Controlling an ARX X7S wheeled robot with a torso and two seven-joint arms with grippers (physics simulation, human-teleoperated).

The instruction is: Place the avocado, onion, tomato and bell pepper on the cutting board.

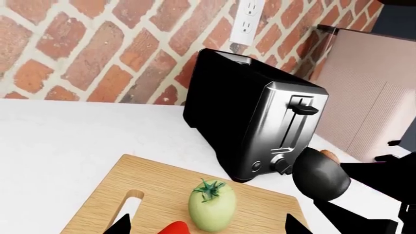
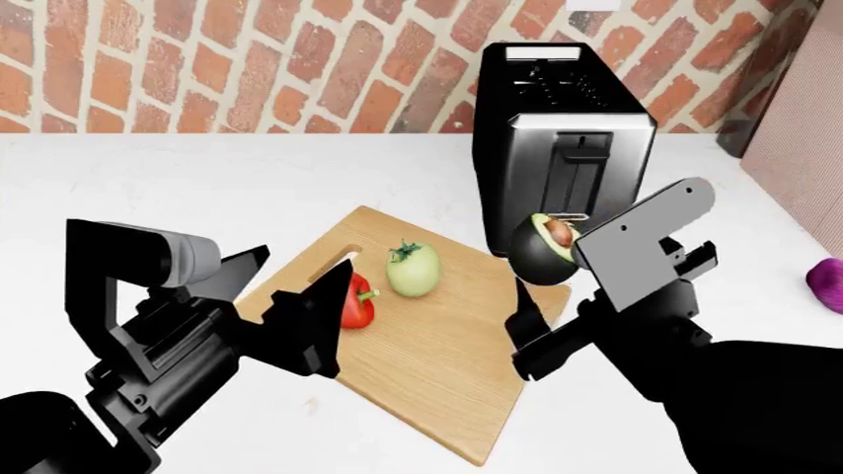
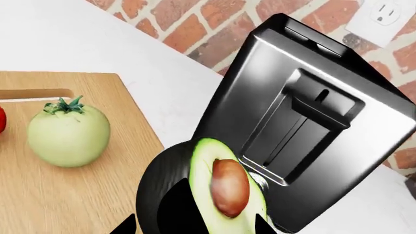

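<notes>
The light-wood cutting board [image 2: 435,365] lies in front of me, and also shows in the left wrist view [image 1: 104,195]. On it stand the pale green tomato [image 2: 413,270] and the red bell pepper [image 2: 355,302]. My left gripper [image 2: 287,299] is open and empty, just above the board beside the pepper [image 1: 173,228], short of the tomato [image 1: 213,204]. My right gripper [image 2: 560,276] is shut on the avocado [image 2: 546,246] and holds it above the board's far right edge, in front of the toaster. In the right wrist view the avocado [image 3: 221,190] shows its pit. The purple onion [image 2: 827,283] lies on the counter far right.
A black and chrome toaster [image 2: 560,128] stands just behind the board, close to the held avocado. A brick wall [image 2: 197,59] with a white outlet [image 1: 247,22] runs along the back of the white counter [image 2: 158,188]. A pink panel [image 1: 370,97] stands at the right.
</notes>
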